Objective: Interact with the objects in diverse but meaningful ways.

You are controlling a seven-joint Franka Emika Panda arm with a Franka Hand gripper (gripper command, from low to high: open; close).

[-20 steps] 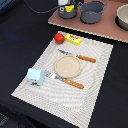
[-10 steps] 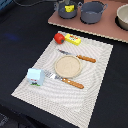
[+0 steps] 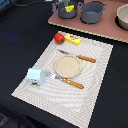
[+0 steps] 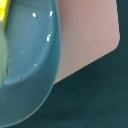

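Note:
Two grey pots stand on a pink board [image 3: 107, 31] at the back: the left pot [image 3: 66, 12] and the middle pot [image 3: 93, 12]. A yellow cheese wedge [image 3: 68, 8] shows inside the left pot. My gripper [image 3: 59, 4] hangs right over that pot at the frame's top edge; its fingers are too small to read. The wrist view is filled by the pot's blue-grey wall [image 4: 35, 65], with a sliver of yellow cheese [image 4: 3, 12] and the pink board [image 4: 90, 35]. On the placemat lie a red tomato [image 3: 59, 37], a yellow box [image 3: 73, 39] and a milk carton [image 3: 34, 76].
A striped placemat [image 3: 95, 95] holds a round wooden plate [image 3: 67, 65], a knife [image 3: 80, 57] and a fork [image 3: 66, 80] with orange handles. A cream-coloured bowl [image 3: 123, 17] is cut off at the exterior view's right. The table [image 3: 20, 35] is dark.

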